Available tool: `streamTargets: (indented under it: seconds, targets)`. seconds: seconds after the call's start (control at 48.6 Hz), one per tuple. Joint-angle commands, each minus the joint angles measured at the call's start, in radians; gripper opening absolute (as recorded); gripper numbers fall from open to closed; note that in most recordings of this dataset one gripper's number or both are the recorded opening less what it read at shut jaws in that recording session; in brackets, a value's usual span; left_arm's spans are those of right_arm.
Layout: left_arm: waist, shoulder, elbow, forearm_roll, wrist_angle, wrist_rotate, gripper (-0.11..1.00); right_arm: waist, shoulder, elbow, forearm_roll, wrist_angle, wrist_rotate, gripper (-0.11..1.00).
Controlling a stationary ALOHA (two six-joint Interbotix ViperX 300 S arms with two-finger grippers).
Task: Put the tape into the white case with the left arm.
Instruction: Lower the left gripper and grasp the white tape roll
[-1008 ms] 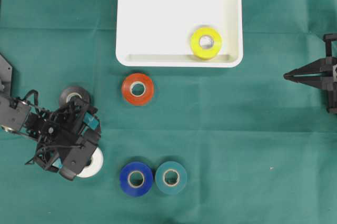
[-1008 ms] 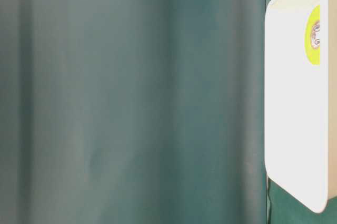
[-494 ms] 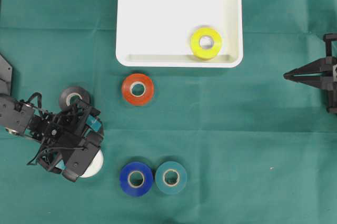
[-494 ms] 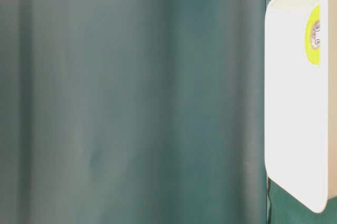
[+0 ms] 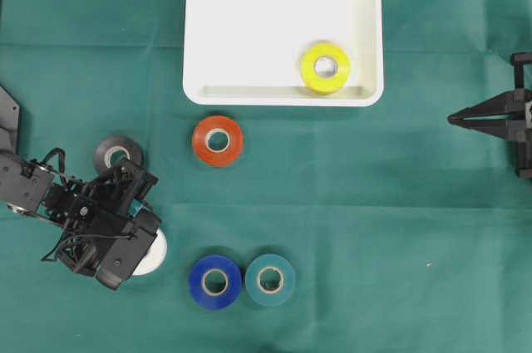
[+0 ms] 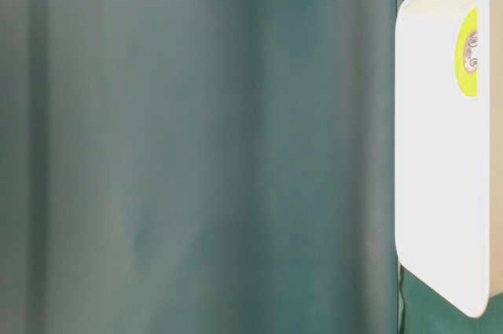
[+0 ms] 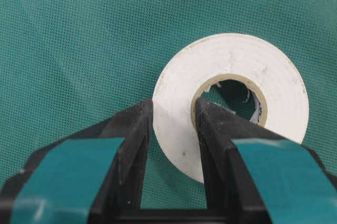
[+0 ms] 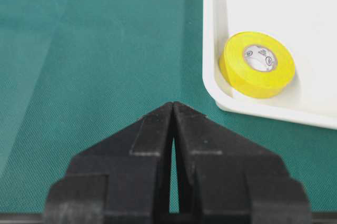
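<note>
White tape roll (image 7: 229, 97) flat on the green cloth (image 5: 374, 203) at the near left, mostly hidden under the left arm in the overhead view, only a white sliver (image 5: 155, 252) showing at the arm's right edge. Pinched through its wall by the left gripper (image 7: 174, 116): one teal-banded finger (image 7: 131, 134) against the outer face, the other inside the cardboard core, the two pressed tight on the wall between them. Roll lying level, touching the cloth as far as can be told.

White case (image 5: 249, 4) at the far middle, well apart from the held roll. Yellow tape roll (image 5: 325, 68) lying flat inside it, near the case's right near corner, close against the near rim. Same case and yellow roll (image 8: 257, 63) visible from the right wrist view, the roll tucked into the rounded corner. At table level, only the case's edge (image 6: 440, 192) and a yellow strip (image 6: 468, 51) against blurred green.

Grey roll (image 5: 116, 154) just far of the left arm, close beside it. Orange roll (image 5: 218, 140) between the case and the near rolls, just near of the case's rim. Blue roll (image 5: 215, 281) and teal roll (image 5: 270, 279) side by side at the near middle, touching or nearly so, to the right of the white roll.

Right gripper (image 5: 465, 120) at the far right edge, well apart from everything, fingers pressed together, holding nothing, tips (image 8: 172, 110) pointing over bare cloth.
</note>
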Motion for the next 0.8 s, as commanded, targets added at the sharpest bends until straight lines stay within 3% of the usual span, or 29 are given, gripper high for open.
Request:
streamTargets:
  seconds: [0.0,0.37,0.782]
  targets:
    - [-0.006,-0.011,-0.015,-0.003,-0.003,-0.002,0.23,-0.002,0.011,-0.011,-0.002,-0.009,0.002,-0.09]
    - [-0.015,-0.069,-0.035,-0.003,0.012,0.000,0.23,-0.002,0.011,-0.012,-0.002,-0.009,0.002,-0.09]
    - [-0.014,-0.241,-0.069,-0.002,0.152,0.003,0.23,-0.002,0.011,-0.012,-0.002,-0.011,0.002,-0.09]
